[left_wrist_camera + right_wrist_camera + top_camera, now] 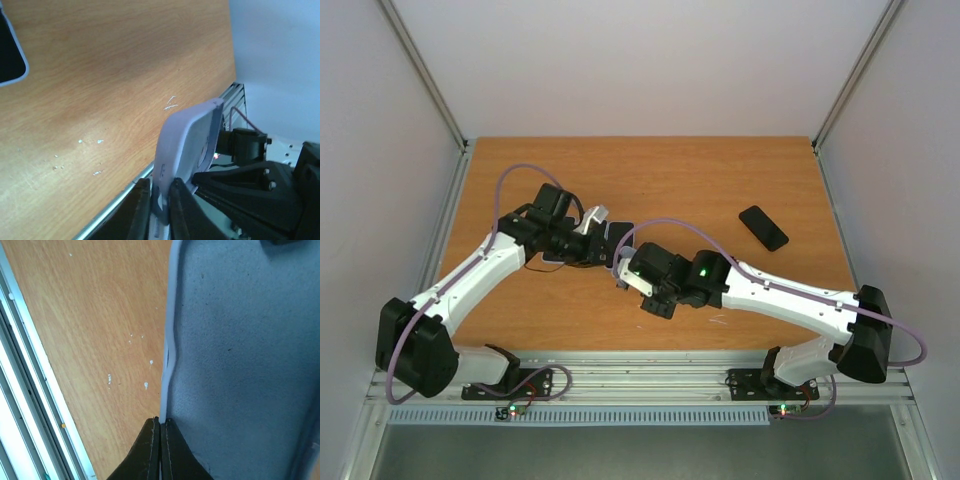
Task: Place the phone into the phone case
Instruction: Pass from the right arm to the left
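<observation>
The black phone [763, 227] lies flat on the wooden table, right of centre and apart from both arms. Another phone's dark corner with a pale rim [9, 55] shows at the top left of the left wrist view. Both grippers hold the pale lavender phone case [598, 217] above the table's middle. My left gripper [161, 187] is shut on one edge of the case [187, 142], which stands up on its side. My right gripper [161, 421] is shut on the thin rim of the case [240, 365], whose grey lined inside fills that view.
An aluminium rail [640, 375] runs along the near edge of the table, in front of both arm bases. White enclosure walls close off the left, right and back. The right arm's black gripper [250, 147] stands close behind the case in the left wrist view.
</observation>
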Available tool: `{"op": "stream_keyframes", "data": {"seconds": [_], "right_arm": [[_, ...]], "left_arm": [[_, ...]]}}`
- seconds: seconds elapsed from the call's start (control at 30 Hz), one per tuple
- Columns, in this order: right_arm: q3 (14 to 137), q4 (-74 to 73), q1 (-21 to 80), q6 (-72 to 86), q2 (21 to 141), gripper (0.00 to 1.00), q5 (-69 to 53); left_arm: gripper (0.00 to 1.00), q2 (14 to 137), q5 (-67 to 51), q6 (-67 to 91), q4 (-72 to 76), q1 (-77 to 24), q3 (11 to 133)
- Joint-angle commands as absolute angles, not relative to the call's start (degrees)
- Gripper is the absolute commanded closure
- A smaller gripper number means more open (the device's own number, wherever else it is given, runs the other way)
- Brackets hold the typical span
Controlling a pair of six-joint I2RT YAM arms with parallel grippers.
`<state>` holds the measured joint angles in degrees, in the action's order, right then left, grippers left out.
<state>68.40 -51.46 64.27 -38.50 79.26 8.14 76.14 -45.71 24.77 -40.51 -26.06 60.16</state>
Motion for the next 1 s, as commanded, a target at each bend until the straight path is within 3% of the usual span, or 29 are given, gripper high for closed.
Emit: {"op": "stream_keyframes", "data": {"seconds": [0.0, 0.17, 0.47, 0.7, 0.97], "right_arm": [[67.8, -49.0, 64.9, -39.6, 77.6, 0.99, 9.5], [66.0, -46.5, 64.9, -38.6, 75.9, 0.96, 10.8], [63.5, -42.4, 64.8, -31.1, 70.1, 0.70, 13.5], [59.6, -38.2, 64.7, -15.5, 64.8, 0.48, 16.6], [50.8, -29.3, 64.6, 1.9, 59.6, 0.44, 19.7]], "left_arm": [[0.92, 75.9, -46.0, 24.4, -37.3, -26.5, 59.0], [1.00, 73.5, -45.1, 26.6, -33.7, -26.6, 57.0], [1.00, 67.5, -34.3, 39.3, -24.5, -26.9, 48.6], [1.00, 62.3, -25.3, 53.2, -13.0, -29.2, 38.8], [1.00, 56.0, -17.2, 65.6, -1.4, -30.7, 30.3]]}}
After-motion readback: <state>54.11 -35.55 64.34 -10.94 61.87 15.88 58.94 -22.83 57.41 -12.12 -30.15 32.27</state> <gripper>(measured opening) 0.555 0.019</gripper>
